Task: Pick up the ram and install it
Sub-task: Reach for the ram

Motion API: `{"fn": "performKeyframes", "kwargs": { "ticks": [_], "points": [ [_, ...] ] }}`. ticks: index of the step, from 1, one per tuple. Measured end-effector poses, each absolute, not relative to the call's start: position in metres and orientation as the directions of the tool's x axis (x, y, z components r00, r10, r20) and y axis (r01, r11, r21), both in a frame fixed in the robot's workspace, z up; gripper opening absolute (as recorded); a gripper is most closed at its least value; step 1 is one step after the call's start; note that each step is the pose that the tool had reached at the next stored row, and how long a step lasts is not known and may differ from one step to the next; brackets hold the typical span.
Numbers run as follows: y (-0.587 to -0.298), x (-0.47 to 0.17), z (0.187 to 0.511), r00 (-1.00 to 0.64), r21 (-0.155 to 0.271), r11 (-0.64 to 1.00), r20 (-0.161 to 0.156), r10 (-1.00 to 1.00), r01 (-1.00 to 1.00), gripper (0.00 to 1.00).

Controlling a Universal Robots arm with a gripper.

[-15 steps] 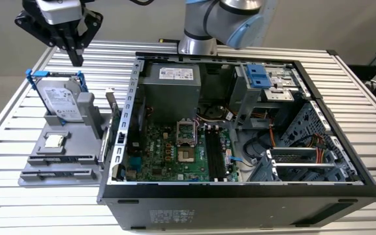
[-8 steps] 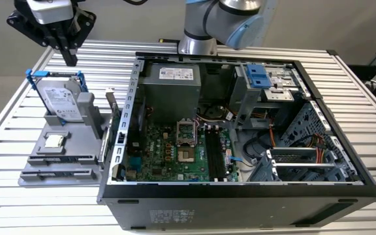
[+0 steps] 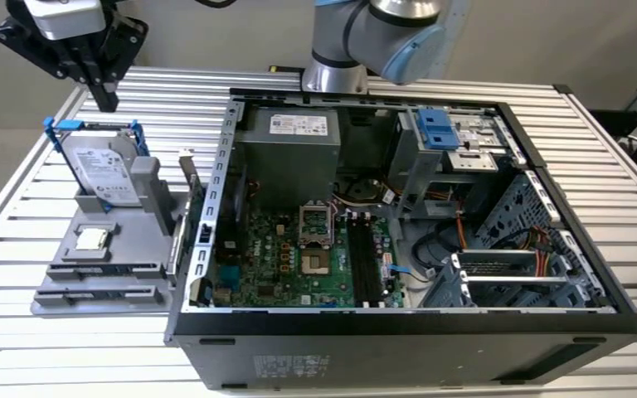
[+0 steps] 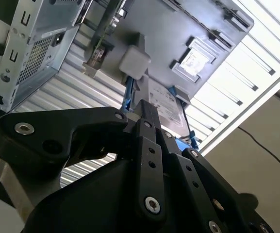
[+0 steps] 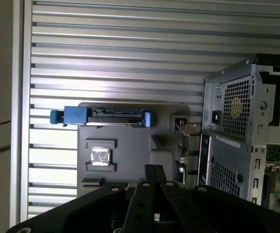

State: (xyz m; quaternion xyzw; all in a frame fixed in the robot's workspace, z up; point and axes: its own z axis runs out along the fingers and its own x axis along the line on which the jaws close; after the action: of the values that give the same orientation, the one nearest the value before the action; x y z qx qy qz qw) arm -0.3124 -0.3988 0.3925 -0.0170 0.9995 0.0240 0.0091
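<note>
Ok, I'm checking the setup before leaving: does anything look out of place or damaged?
Nothing stands out. The silver hard drive in its blue frame and the small square processor chip sit in their places on the grey holder; the open black computer case looks intact.

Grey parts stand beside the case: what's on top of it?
A blue-framed hard drive stands upright, a processor chip lies flat in a recess, and a card with a metal bracket stands on edge nearest the case. The drive hides the stand behind it.

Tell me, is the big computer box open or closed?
Open. The computer box has no side cover on, so the green board and wires inside show.
</note>
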Motion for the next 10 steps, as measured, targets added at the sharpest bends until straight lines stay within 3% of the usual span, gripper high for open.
{"fn": "performKeyframes", "kwargs": {
  "ticks": [10],
  "points": [
    [-0.399, -0.329, 0.392, -0.999, 0.048, 0.998, -0.019, -0.04, -0.041, 0.0]
  ]
}}
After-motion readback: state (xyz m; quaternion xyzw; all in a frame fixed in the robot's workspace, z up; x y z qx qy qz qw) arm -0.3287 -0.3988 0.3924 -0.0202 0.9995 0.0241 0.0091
